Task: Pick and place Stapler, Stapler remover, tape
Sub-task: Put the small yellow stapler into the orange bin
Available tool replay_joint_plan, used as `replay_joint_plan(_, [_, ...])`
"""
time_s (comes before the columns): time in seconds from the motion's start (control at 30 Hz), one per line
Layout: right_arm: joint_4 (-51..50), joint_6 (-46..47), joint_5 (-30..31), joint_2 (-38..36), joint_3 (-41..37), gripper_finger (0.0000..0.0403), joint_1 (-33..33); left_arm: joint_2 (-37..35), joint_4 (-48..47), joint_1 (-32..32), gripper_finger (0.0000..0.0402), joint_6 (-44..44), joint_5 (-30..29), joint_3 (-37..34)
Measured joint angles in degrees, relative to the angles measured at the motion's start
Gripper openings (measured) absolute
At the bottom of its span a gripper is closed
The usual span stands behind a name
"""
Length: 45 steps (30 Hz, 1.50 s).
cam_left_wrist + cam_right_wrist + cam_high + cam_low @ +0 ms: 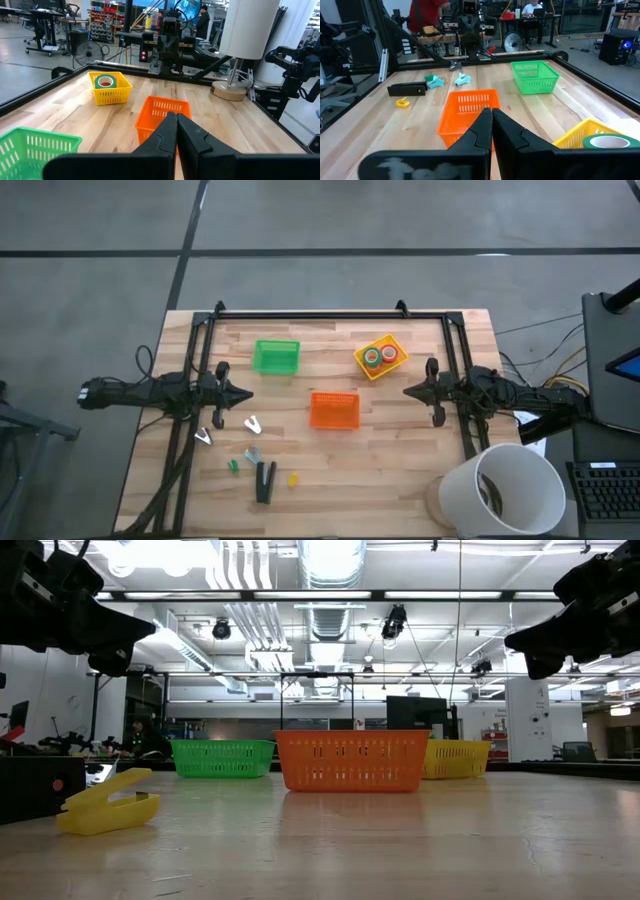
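The slim black stapler (264, 481) (407, 89) lies flat near the table's near edge, left of centre. Around it lie small staple removers (252, 424) (462, 78), a green piece (233, 466) and a yellow piece (293, 479) (105, 803). Tape rolls (379, 357) sit inside the yellow basket (392, 343); a green roll (105, 81) (607, 142) shows in both wrist views. My left gripper (240, 393) (176, 131) hovers shut above the table's left side. My right gripper (410, 391) (491, 122) hovers shut on the right side. Both face the orange basket.
An orange basket (334, 410) stands mid-table between the grippers, and a green basket (276, 357) stands toward the far left. A large white cylinder (510, 490) rises at the near right corner. A black frame (320, 315) runs along the far and side edges. Bare wood lies near right.
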Motion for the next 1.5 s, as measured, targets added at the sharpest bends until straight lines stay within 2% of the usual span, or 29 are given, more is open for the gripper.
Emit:
replay_joint_plan(1.03, [0.0, 0.0, 0.0, 0.0, 0.0, 0.0009, 0.0, 0.0, 0.2, 0.0, 0.0010, 0.2, 0.0, 0.0])
replay_joint_plan(1.13, [0.0, 0.0, 0.0, 0.0, 0.0, 0.0009, 0.0, 0.0, 4.9, 0.0, 0.0010, 0.7, -0.9, -0.2])
replay_joint_plan(1.33, [0.0, 0.0, 0.0, 0.0, 0.0, 0.0009, 0.0, 0.0, 18.3, 0.0, 0.0010, -4.1, -1.2, -0.1])
replay_joint_plan(1.43, [0.0, 0.0, 0.0, 0.0, 0.0, 0.0009, 0.0, -0.1, 24.6, 0.1, 0.0010, -9.8, -5.8, 0.0])
replay_joint_plan(1.5, [0.0, 0.0, 0.0, 0.0, 0.0, 0.0008, 0.0, 0.1, 25.5, 0.1, 0.0010, -9.9, -8.2, 0.0])
